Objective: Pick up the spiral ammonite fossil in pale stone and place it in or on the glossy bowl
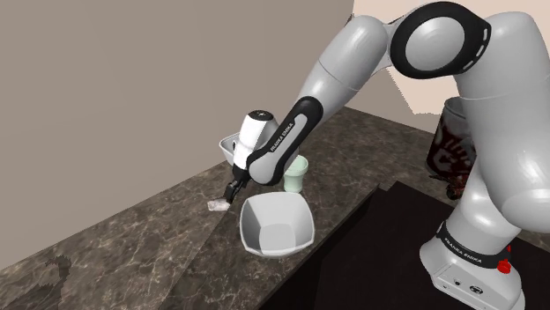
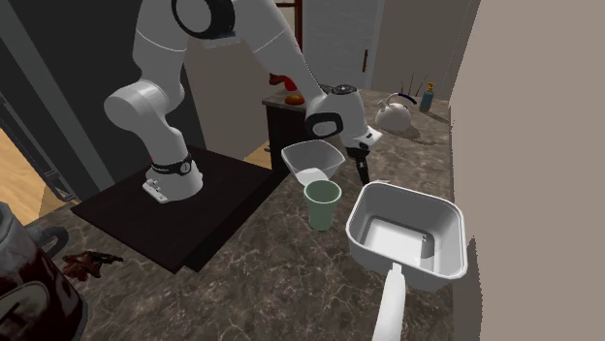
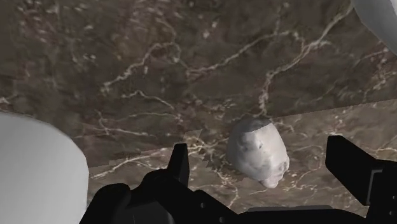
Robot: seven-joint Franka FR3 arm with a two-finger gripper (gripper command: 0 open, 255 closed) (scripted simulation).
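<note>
The gripper (image 3: 262, 149) hangs low over the counter (image 3: 127, 76) with its black fingers (image 3: 181, 163) spread wide apart. The fossil (image 3: 256, 151), a pale grey, rounded lump, lies on the dark veined stone between them. In the wrist view neither finger touches it, and it sits nearer the middle of the gap than either tip.

From the shoulder view the gripper (image 1: 233, 189) points down at the fossil (image 1: 215, 204), which rests on the counter (image 1: 106, 255) closer to the wall edge than to the front edge. The white arm (image 1: 353, 70) reaches across from the stand (image 1: 467, 264).

The bowl (image 1: 276, 225) is white, glossy and square-sided. It stands just beside the fossil, toward the counter's front edge, and holds nothing. A pale green cup (image 1: 295, 173) stands upright behind the bowl, and a white pan (image 1: 229, 143) sits further along, against the wall (image 1: 132, 88).

In the second exterior view the gripper (image 2: 362, 170) shows past the bowl (image 2: 312, 158), with the cup (image 2: 323, 203) and the long-handled pan (image 2: 407, 232) nearer the camera and a white kettle (image 2: 392, 114) at the counter's far end.
</note>
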